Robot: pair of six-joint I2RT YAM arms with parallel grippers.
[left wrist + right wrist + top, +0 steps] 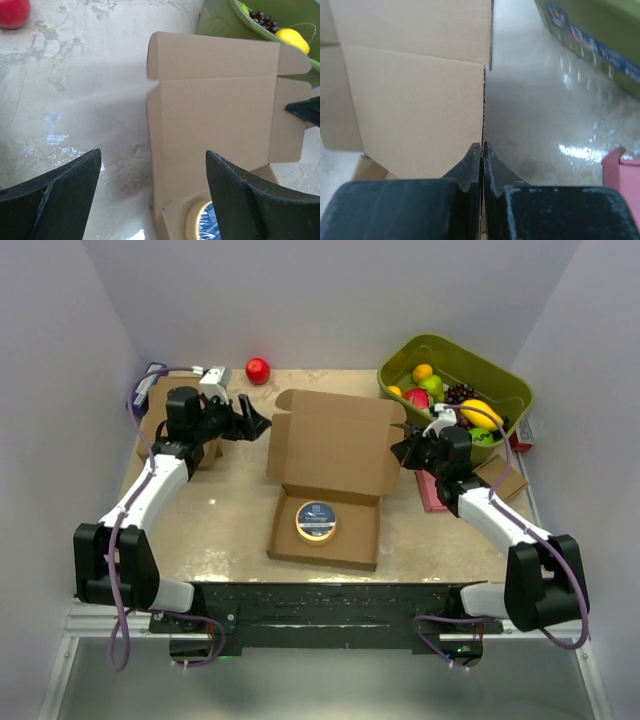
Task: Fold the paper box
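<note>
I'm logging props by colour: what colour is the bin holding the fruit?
Olive green; the bin shows best in the top external view.

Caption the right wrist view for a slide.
Right gripper pinching the upright lid edge of the paper box, green bin behind.

From above, your left arm (pixel 160 475) covered most of a brown cardboard piece (pixel 152 432), so its shape could not be told. Your right arm (pixel 480 505) hid part of a pink object (pixel 429 495). The label on the round tin (pixel 316 520) was too small to read. In the left wrist view the frame edge cut off the red ball (pixel 12 11) and the green basket (pixel 216 20). In the right wrist view the right gripper (pixel 481 147) hid the pinched edge of the paper box (pixel 415 100), and the basket's blue print (pixel 581 38) was blurred.
</note>
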